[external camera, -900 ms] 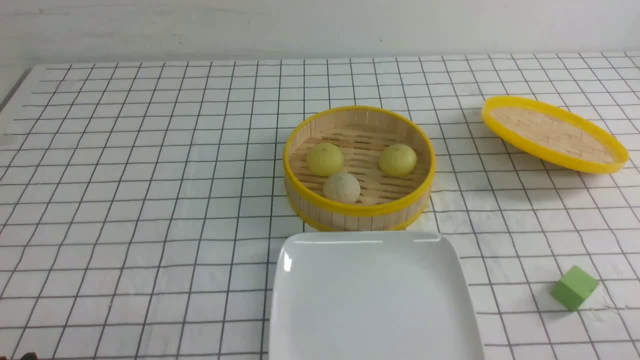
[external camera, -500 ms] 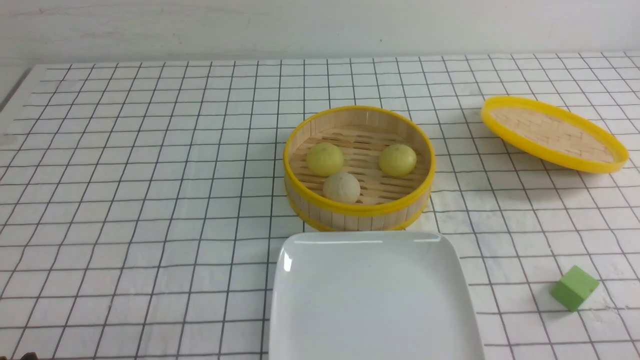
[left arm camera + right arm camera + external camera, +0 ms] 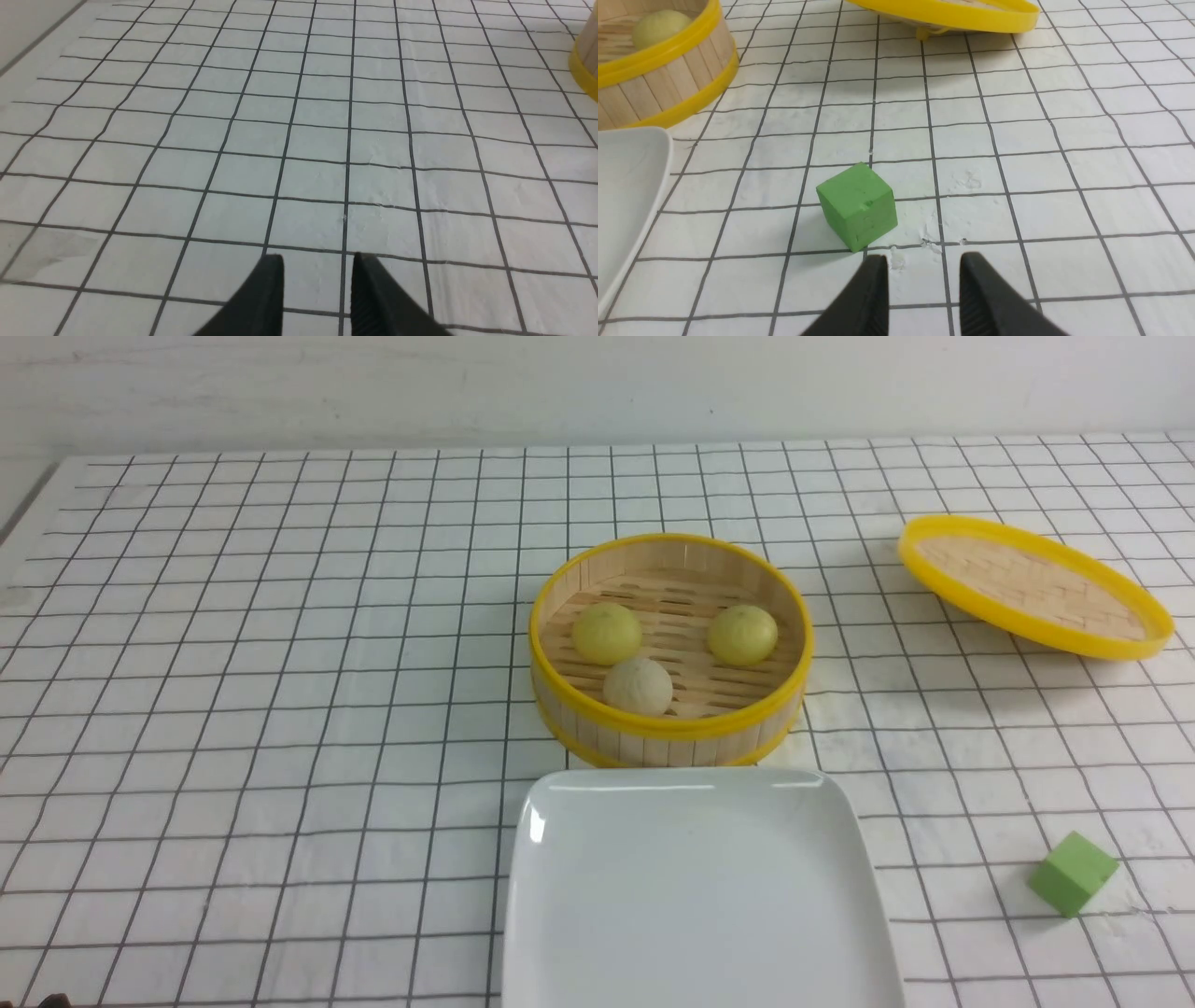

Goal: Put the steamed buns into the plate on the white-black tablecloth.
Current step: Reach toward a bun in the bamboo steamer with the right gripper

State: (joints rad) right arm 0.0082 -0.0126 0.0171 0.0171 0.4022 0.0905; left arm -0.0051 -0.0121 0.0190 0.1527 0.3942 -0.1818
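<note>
The left tool (image 3: 318,256) points over bare cloth (image 3: 313,186), fingers parted and empty. The right tool (image 3: 929,256), likewise, seemingly points just behind the green cube (image 3: 857,205).

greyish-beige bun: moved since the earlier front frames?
No. The greyish-beige bun sits at the same spot against the near inner wall of the steamer basket, so there's no direction to give.
</note>
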